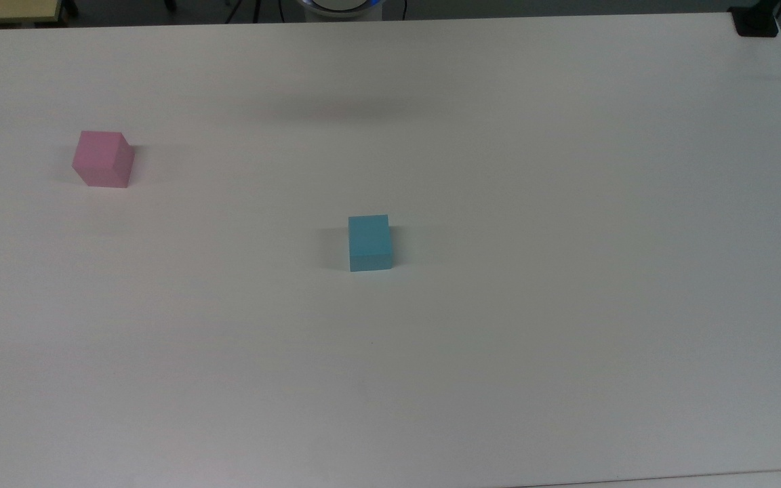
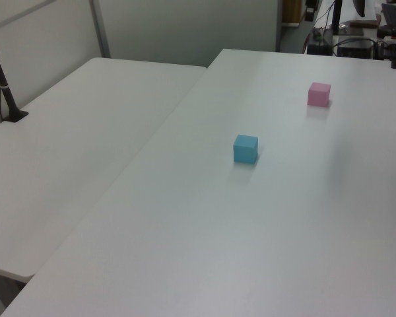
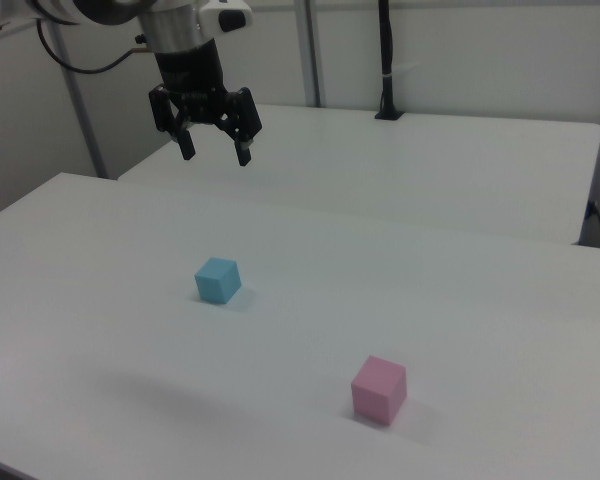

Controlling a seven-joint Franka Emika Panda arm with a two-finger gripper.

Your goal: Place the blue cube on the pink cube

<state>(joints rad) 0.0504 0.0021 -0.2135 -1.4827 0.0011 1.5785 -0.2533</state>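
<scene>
The small matte light-blue cube (image 1: 369, 242) sits mid-tabletop (image 1: 567, 305), well apart from the small matte pastel-pink cube (image 1: 103, 158). The black two-finger gripper (image 3: 214, 151) hangs high above, fingers spread wide, holding nothing.

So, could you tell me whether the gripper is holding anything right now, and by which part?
Nothing is held: the gripper hangs open above the table, while the blue cube and pink cube sit apart, untouched.

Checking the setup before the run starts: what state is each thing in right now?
blue cube: resting on the table, apart from the pink cube, not gripped.
pink cube: resting on the table, nothing on top.
gripper: open, empty, raised above the table, away from both cubes.
</scene>
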